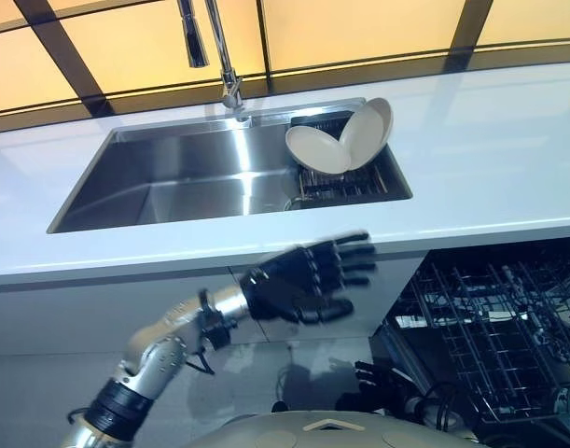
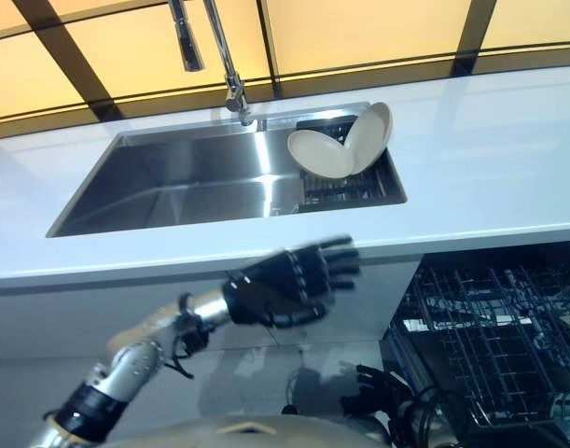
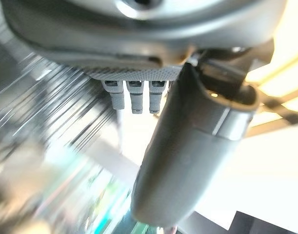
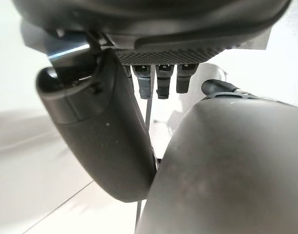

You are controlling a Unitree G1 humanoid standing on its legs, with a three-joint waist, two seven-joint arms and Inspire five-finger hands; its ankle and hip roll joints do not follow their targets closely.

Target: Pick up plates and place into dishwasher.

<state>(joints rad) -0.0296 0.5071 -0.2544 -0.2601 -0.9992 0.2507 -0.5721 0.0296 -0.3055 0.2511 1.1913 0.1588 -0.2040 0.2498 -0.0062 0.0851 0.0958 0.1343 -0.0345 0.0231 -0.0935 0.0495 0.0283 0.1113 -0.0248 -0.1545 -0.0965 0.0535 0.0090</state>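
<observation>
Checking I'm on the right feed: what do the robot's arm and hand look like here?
The left hand is dark, with jointed black fingers and a thick dark thumb. Its arm is silver-grey metal segments with a black band near the elbow. The right hand is dark too.

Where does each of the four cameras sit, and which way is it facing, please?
Left eye view: on the head, looking down at the sink, two plates, dishwasher rack; left hand raised, open.
Right eye view: same head, slightly aside; shares the same scene, with the right hand low.
Left wrist view: on the left wrist, along its thumb; blurred background.
Right wrist view: on the right wrist, along its thumb; pale surface beyond.
</observation>
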